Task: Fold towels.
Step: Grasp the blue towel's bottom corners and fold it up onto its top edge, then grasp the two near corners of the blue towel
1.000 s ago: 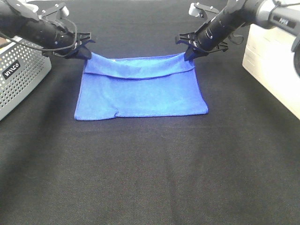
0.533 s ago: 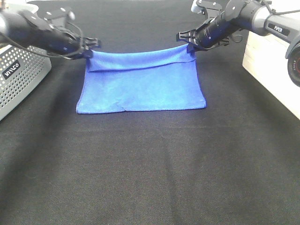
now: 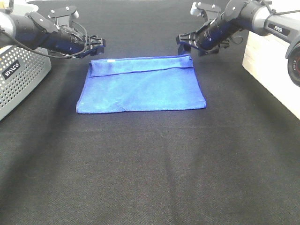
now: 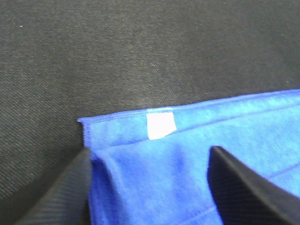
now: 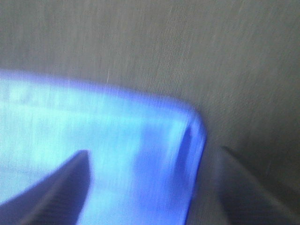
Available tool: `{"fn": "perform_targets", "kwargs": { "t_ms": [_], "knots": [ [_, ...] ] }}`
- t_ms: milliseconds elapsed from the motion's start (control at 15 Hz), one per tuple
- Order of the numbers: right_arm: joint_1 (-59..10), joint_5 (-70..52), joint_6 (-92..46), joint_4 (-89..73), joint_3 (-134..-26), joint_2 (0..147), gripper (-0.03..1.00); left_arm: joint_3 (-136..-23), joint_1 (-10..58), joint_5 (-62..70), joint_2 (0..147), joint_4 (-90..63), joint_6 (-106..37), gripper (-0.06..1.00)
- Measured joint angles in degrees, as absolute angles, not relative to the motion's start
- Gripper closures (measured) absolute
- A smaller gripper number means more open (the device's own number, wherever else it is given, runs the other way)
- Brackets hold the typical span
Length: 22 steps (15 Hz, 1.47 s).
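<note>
The royal-blue towel lies folded flat on the black table, with a narrow folded band along its far edge. My left gripper hovers open just beyond the towel's far left corner. In the left wrist view that corner lies on the black table, and the towel's white tag shows there. My right gripper hangs open just past the far right corner. The right wrist view is blurred. It shows the towel's corner on the black table. Neither gripper holds anything.
A grey perforated basket stands at the left edge, close to my left arm. A pale box stands at the right edge beside my right arm. Black cloth covers the table in front of the towel.
Both grippers have opened and let go of the towel's far edge. That edge has dropped flat onto the table, and both grippers have drawn slightly back from it.
</note>
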<state>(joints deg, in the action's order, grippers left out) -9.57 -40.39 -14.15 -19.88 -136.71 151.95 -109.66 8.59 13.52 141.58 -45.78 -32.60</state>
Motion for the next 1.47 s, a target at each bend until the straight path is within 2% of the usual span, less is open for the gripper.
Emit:
{"fn": "perform_targets", "kwargs": {
  "t_ms": [267, 467, 533, 867, 1000, 1200, 1467],
  "knots": [
    [-9.57, -56.55, -13.87, -18.33, -136.77, 149.6, 0.22, -109.78, 5.84, 27.73, 139.8, -43.83, -31.46, 0.25],
    [-8.88, -67.15, -9.28, -19.25, -136.94, 149.2, 0.23, -109.78, 4.64, 40.91, 139.69, -42.28, -27.04, 0.27],
    [-8.14, -68.81, -9.0, -20.74, -136.94, 149.2, 0.23, -109.61, 4.64, 42.91, 139.52, -40.45, -24.24, 0.31],
    [-4.35, -69.1, -8.14, -26.99, -134.24, 147.59, 0.24, -99.41, 4.64, 41.65, 132.7, -36.96, -19.82, 0.36],
    [-4.24, -69.21, -9.51, -27.5, -126.22, 143.76, 0.24, -91.16, 4.64, 40.05, 128.8, -36.84, -17.3, 0.36],
    [-4.24, -69.73, -11.0, -27.39, -119.58, 141.18, 0.24, -88.87, 3.84, 39.99, 128.63, -36.55, -14.5, 0.36],
    [-5.1, -67.38, -12.49, -26.7, -114.99, 141.18, 0.24, -88.87, 4.41, 38.16, 129.66, -37.24, -13.75, 0.24]
  ]
}}
